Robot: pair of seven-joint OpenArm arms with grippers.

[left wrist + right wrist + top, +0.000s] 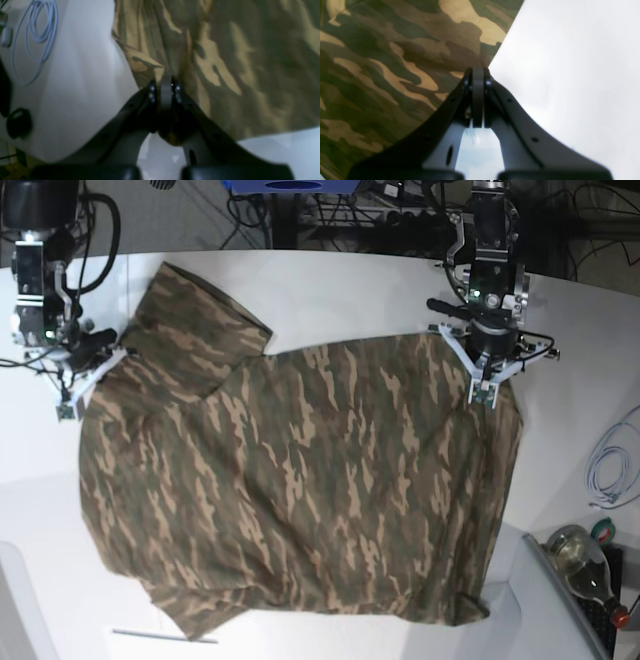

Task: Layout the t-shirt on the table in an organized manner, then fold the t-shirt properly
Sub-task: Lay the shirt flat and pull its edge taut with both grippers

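White worktop (330,290) carries the t-shirt (300,480) spread across its centre. Left gripper (487,392) at three o'clock and right gripper (68,408) at nine o'clock pinch its edges. Cloth is judged light, limp; corners are the best hold.

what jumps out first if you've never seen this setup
The camouflage t-shirt spread across most of the white table. The left gripper and right gripper are each shut on a far edge of it. A coiled pale cable lies off to one side.
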